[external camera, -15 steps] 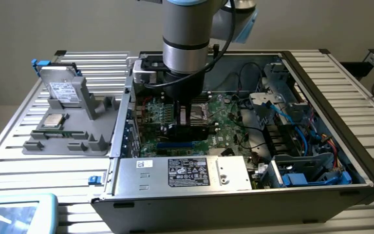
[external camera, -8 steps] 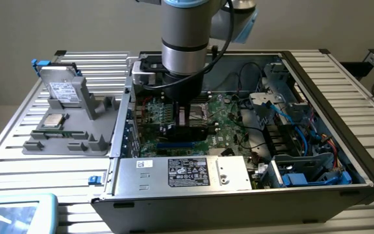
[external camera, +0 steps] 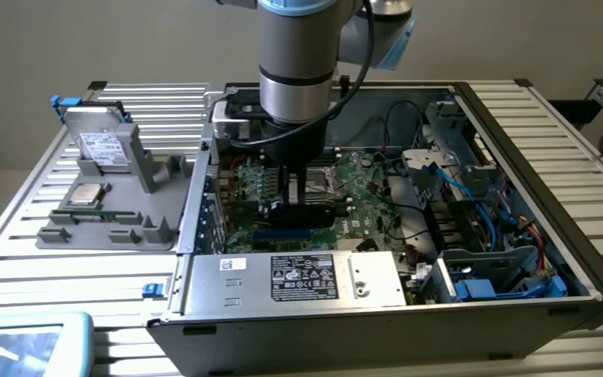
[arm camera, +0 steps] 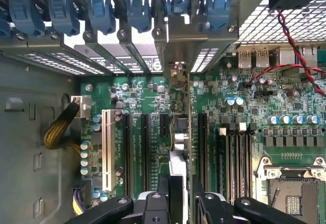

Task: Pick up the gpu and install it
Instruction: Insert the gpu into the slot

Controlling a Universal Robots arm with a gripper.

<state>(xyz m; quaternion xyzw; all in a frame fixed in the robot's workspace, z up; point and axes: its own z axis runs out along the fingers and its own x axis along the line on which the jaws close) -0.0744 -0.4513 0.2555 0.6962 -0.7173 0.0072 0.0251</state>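
Right, hand [arm camera: 181,203] is clamped on the gpu [arm camera: 179,142], which stands on edge over the motherboard [arm camera: 137,96] slots. My read: light and stiff but fragile, so grip the top edge mid-length, off the components. Room inside the case [external camera: 385,330] is tight. In the exterior view, cables [external camera: 469,208] at 3 o'clock, slatted counter [external camera: 29,259] at 9.

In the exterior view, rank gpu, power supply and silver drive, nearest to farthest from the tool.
1. gpu, gripped by the tool, over the motherboard.
2. power supply, along the case's near wall.
3. silver drive, on the gray holder, exterior view's left.
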